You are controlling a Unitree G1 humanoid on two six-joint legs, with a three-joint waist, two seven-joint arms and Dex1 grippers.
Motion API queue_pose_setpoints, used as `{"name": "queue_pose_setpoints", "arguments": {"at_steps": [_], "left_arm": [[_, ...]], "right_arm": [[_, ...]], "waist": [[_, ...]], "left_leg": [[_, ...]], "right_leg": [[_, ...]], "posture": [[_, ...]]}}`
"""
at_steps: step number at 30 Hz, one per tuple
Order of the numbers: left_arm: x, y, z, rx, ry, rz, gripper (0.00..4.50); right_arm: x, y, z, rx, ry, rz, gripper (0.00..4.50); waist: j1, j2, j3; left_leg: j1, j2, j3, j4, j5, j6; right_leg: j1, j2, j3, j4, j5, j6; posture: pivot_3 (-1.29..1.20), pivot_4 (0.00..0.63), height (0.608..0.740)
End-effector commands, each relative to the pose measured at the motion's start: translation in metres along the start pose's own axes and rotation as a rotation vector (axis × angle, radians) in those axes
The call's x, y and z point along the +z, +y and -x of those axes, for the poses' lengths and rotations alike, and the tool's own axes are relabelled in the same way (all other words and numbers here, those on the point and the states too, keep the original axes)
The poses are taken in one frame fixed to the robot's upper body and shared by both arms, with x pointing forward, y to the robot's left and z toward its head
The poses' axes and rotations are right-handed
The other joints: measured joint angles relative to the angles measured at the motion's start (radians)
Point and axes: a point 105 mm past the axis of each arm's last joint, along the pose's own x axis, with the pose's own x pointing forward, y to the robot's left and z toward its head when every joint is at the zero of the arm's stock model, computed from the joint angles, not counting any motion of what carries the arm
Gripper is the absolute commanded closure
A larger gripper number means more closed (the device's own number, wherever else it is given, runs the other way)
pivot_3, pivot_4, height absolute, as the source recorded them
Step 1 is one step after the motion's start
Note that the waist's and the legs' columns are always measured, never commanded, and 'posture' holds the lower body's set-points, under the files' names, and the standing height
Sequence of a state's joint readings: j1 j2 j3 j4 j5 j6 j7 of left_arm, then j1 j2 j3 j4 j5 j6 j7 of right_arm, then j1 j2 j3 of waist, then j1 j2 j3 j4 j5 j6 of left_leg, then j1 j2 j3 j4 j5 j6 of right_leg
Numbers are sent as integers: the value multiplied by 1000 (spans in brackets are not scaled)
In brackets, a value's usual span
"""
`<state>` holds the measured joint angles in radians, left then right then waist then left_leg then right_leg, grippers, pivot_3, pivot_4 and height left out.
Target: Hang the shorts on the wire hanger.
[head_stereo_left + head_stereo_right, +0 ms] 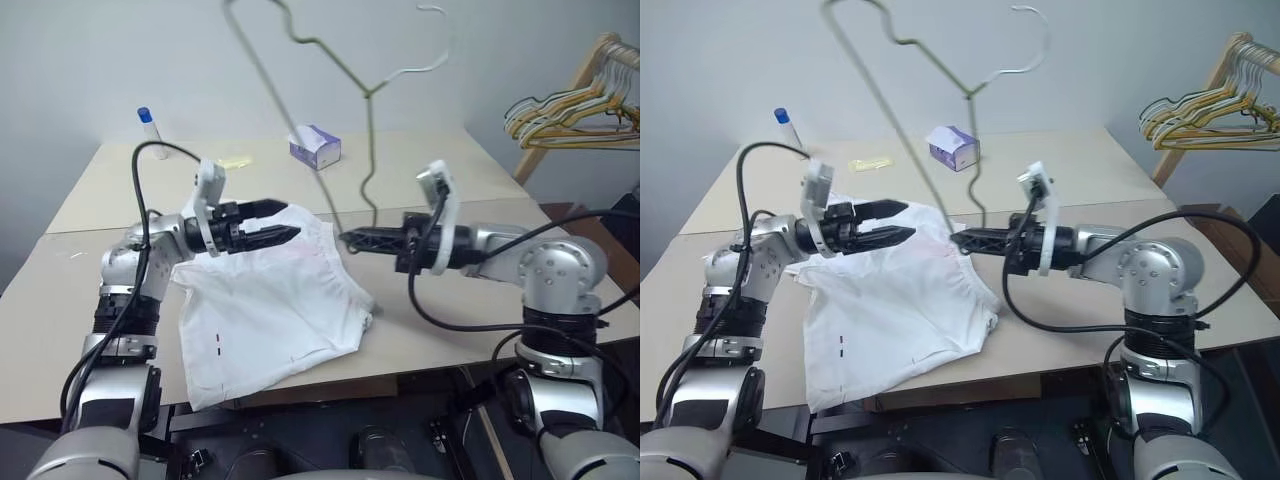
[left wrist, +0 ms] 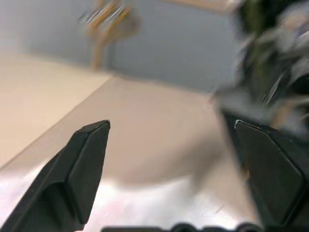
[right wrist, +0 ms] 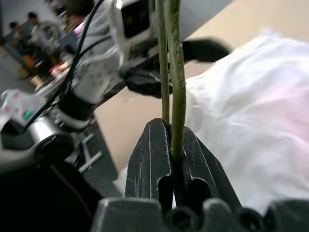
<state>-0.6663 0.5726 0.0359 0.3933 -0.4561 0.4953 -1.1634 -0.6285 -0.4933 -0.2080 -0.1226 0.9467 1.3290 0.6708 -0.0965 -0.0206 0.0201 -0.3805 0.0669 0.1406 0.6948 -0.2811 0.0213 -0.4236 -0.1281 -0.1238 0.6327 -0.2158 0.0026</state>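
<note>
Gripping the wire hanger (image 1: 300,120) low down, the right gripper (image 1: 352,238) is sitting at centre right of the head view with its black fingers pinched tight on the olive-grey wire; the right wrist view is showing two strands of that wire running up out of the closed jaws. From there the hanger is rising slantwise into the upper middle of the frame, its hook curling near the top edge, none of it touching the cloth.

Just left of centre, the left gripper (image 1: 290,226) is hovering with its fingers spread wide and holding nothing (the left wrist view is showing plain tabletop between them). Its tips are sitting over the upper edge of the shorts (image 1: 270,310), which are lying flat and a little rumpled on the near table (image 1: 60,340), filling the lower middle of the frame, one leg hem hanging slightly over the front edge.

So the hanger is in hand and the shorts are not: I judge the task to be barely begun, with picking up the cloth, threading it over the wire and letting it hang all left to do.

Further back, a small tissue box (image 1: 315,146) is sitting upper centre with a tissue poking out of its slot, and a blue-capped bottle (image 1: 150,128) is standing upper left. At the far upper right, bunched hangers (image 1: 570,115) are dangling from a wooden rack.
</note>
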Motion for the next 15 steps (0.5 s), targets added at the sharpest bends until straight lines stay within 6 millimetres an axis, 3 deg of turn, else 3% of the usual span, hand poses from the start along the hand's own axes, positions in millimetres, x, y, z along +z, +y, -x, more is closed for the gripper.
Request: {"name": "queue_pose_setpoints", "arguments": {"at_steps": [1, 6, 11, 15], "left_arm": [[1, 5, 15, 53, 90, -159, 65], [-15, 0, 29, 29, 243, -343, 65], [-11, -6, 25, 12, 229, -370, 65], [-20, -16, 23, -21, 250, -380, 65]], "right_arm": [[-23, -25, 25, -149, 95, -84, 4500], [-68, -48, 55, -297, 320, -152, 4500], [-77, -46, 69, -233, 379, -254, 4500], [-91, -59, 85, -246, 433, -473, 4500]], "waist": [[1, 0, 0], [1, 0, 0], [3, 0, 0], [2, 0, 0]], "left_leg": [[-1, 0, 0, 0, -1, 1], [-3, 0, 2, 0, -1, 1], [-2, 0, 1, 1, -5, 8], [1, 0, 1, 1, -5, 8]], "right_leg": [[-1, 0, 0, 0, 0, 0], [-2, -1, 0, -3, 0, 0], [-1, -1, 0, -2, 1, 1], [1, -1, 1, -2, 1, 1]], "posture": [[-122, 0, 740], [-99, 0, 740], [-81, 0, 740], [-70, 0, 740]]}}
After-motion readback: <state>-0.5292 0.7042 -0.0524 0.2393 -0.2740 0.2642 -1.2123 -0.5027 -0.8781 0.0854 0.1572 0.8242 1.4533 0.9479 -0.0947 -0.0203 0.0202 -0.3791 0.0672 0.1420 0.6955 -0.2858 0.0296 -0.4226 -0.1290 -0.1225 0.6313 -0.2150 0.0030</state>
